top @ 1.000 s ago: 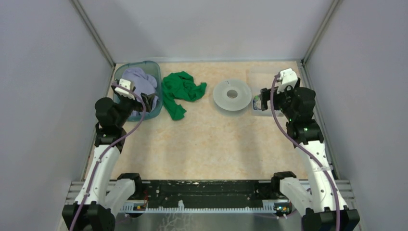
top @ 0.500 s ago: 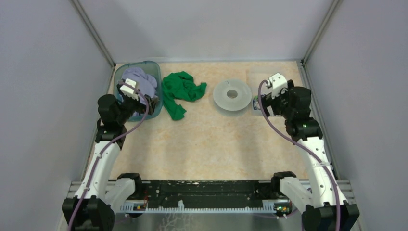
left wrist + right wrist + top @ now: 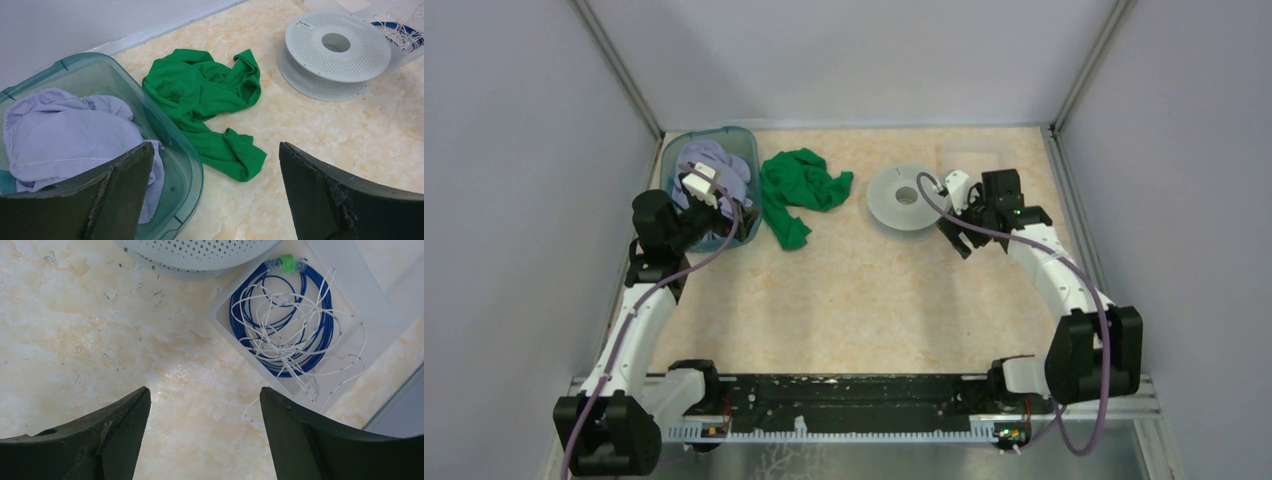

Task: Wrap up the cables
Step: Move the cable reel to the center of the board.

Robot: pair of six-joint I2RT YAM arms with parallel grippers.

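The cables lie in a shallow clear tray point(image 3: 350, 285). One is a dark blue coil point(image 3: 326, 327) with a green bit point(image 3: 287, 263); the other is a hair-thin white tangle point(image 3: 280, 347) across it, one strand trailing onto the table. My right gripper point(image 3: 204, 392) hovers open over bare table just beside the tray's near corner, with nothing between its fingers. In the top view my right gripper point(image 3: 960, 243) covers the cables. My left gripper point(image 3: 216, 146) stands open and empty at the bin's edge, far from the cables point(image 3: 402, 26).
A pale-grey perforated spool point(image 3: 906, 198) sits just left of the tray point(image 3: 974, 155). A green cloth point(image 3: 799, 190) lies crumpled on the table. A teal bin point(image 3: 196, 167) holds a lilac cloth point(image 3: 65, 135). Grey walls enclose the table on three sides.
My right arm has swung down and to the left, from above the tray to low over the table beside it. My left arm has edged a little to the right.
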